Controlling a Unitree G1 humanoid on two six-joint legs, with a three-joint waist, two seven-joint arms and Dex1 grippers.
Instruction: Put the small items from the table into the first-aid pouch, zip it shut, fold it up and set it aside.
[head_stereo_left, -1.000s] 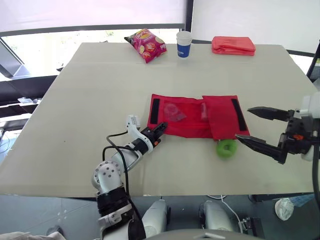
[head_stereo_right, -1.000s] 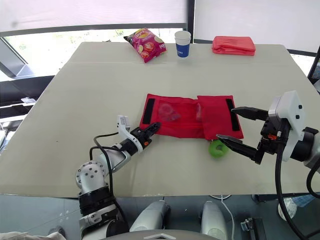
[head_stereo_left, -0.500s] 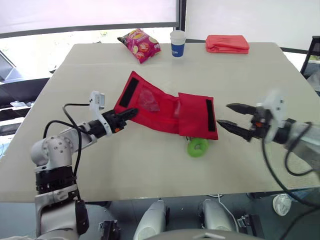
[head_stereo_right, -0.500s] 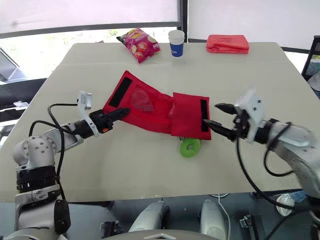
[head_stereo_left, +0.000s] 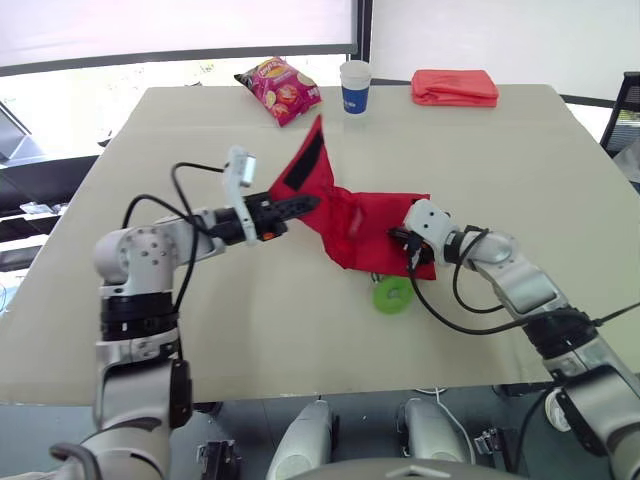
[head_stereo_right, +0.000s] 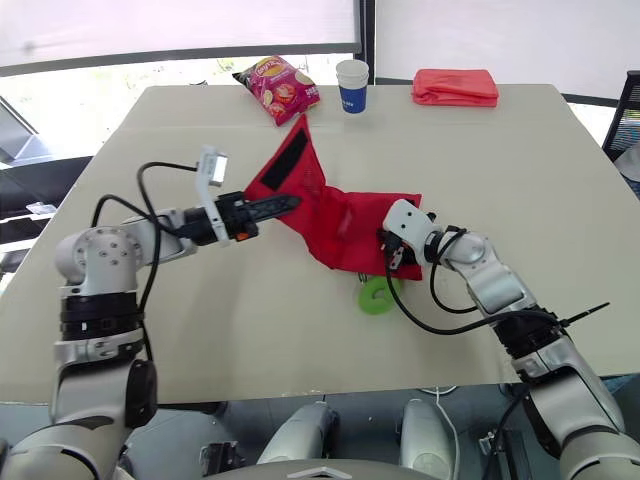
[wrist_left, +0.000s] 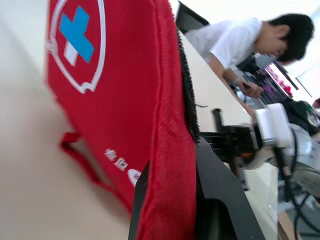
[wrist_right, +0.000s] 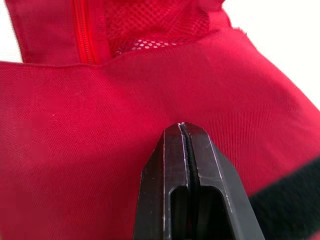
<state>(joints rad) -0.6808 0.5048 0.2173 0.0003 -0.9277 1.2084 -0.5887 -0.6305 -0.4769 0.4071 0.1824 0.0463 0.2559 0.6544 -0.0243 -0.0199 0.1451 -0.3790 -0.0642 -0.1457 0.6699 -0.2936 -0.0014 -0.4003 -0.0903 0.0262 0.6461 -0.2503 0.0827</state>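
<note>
The left arm is stretched forward and inward over the counter (head_stereo_left: 250, 330), forearm roughly level, and the left tool (head_stereo_left: 300, 203) is pinched onto the left end of the red first-aid pouch (head_stereo_left: 355, 215). In the left wrist view the red fabric is seen clamped between the two black fingers (wrist_left: 220, 200). That end of the pouch, with its black strip, is held up off the counter and stands tilted, while the rest sags down to the surface. The right arm is bent at the elbow and reaches inward, and the right tool (head_stereo_left: 405, 250) is set against the pouch's right end, which lies on the counter. In the right wrist view its fingers (wrist_right: 200, 165) are pressed together with no fabric between them, the tips touching the red cloth below the zip. A green ring (head_stereo_left: 393, 293) lies on the counter just beside the pouch's near edge, under the right tool.
</note>
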